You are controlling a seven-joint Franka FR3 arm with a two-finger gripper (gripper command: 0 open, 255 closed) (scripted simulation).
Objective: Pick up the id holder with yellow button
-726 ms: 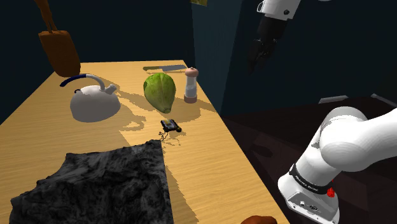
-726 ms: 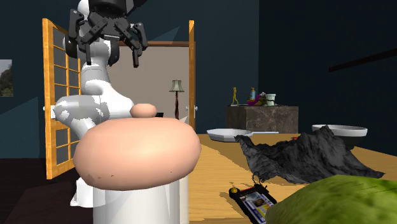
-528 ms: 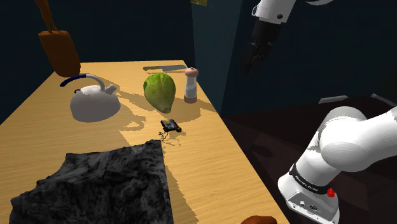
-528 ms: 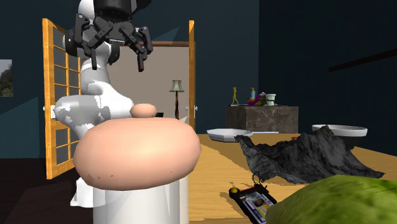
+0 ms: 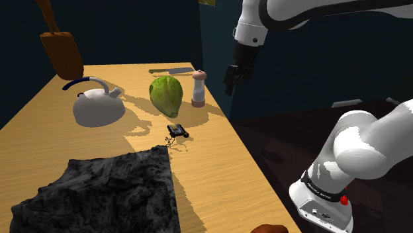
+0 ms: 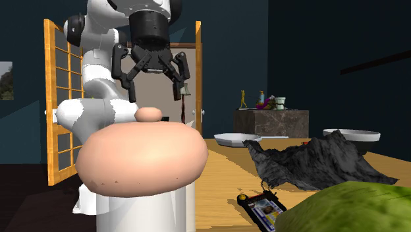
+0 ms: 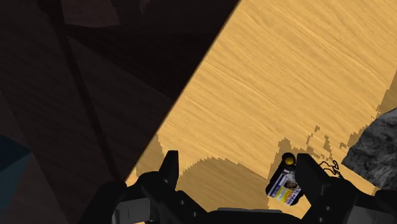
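Wooden table point(image 5: 218, 165) carries the id holder point(image 5: 177, 131) near the cabbage point(image 5: 166, 94); my gripper point(image 5: 231, 78) hangs open, well apart from it.

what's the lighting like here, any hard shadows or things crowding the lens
Shoulder view: dark room, lit table, jagged-edged shadows spreading from the kettle and cabbage. Second exterior view: the shaker and cabbage sit right at the lens, hiding much of the table. Wrist view: a stair-stepped shadow edge beside the id holder.
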